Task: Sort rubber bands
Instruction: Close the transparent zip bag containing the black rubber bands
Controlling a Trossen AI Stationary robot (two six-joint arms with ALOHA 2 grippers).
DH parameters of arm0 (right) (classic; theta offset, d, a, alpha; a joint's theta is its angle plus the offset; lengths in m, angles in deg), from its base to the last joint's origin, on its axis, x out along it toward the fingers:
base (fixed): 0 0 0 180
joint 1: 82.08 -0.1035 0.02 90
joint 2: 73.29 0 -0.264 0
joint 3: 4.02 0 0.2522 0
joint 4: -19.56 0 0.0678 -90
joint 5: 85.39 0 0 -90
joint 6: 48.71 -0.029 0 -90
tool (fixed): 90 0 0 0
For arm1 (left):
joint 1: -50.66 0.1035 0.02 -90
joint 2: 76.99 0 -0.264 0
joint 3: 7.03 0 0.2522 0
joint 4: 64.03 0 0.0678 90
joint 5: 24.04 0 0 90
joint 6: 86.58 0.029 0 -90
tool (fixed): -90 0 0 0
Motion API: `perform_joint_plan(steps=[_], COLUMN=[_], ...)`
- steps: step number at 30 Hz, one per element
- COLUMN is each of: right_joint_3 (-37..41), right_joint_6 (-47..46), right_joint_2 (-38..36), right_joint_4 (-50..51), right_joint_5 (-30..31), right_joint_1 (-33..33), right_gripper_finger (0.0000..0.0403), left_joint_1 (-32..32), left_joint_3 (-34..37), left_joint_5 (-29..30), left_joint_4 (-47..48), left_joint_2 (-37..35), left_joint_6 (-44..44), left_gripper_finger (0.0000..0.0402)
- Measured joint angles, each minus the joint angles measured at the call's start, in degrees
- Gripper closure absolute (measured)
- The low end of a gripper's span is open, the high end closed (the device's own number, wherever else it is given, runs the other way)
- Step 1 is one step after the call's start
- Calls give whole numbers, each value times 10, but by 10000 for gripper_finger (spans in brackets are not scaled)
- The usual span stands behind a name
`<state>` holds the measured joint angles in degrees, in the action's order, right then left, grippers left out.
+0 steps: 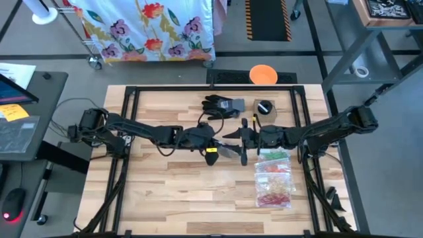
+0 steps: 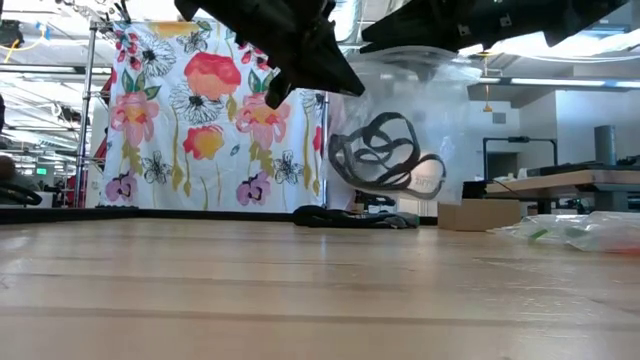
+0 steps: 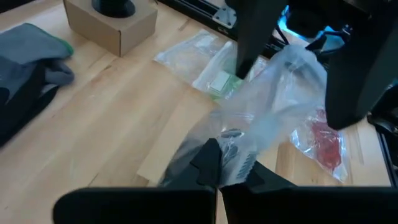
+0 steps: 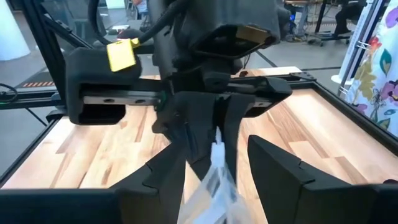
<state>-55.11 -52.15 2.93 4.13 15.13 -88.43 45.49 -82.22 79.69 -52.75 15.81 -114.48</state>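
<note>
The left gripper [image 3: 214, 177] was clamped on a clear plastic bag [image 3: 280, 106] of black rubber bands [image 2: 375, 150], held above mid-table. The right gripper [image 4: 214, 168] stood with fingers apart around the bag's other end, seemingly not yet gripping. 3 bags [image 1: 274, 178] of coloured bands lay beneath the right arm.

One camera looks straight down on the tabletop [image 1: 172, 192]; another sits level with it, facing the flowered curtain [image 2: 200, 110]. Wrist cameras face each other closely.
</note>
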Motion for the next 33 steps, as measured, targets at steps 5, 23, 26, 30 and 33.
perform_joint_plan(steps=[5, 23, 26, 30, 33], right_joint_3=[0, 0, 0, 0, 0], right_joint_6=[-1, 4, 5, 5, 16], right_joint_2=[0, 0, 0, 0, 7], right_joint_4=[0, 22, 21, 1, 1], right_joint_5=[-1, -1, -1, 14, 89], right_joint_1=[0, 0, 0, -3, -14], right_gripper_finger=[232, 232, 232, 232, 232], left_joint_1=[2, 8, 11, 17, 17], left_joint_3=[0, 0, 0, 0, 0], left_joint_5=[5, 40, 60, 67, 69], left_joint_4=[-16, -22, 2, 19, 15], left_joint_2=[0, 0, 0, 0, 0], left_joint_6=[-5, -31, -39, -54, -54], left_gripper_finger=[401, 401, 401, 401, 401])
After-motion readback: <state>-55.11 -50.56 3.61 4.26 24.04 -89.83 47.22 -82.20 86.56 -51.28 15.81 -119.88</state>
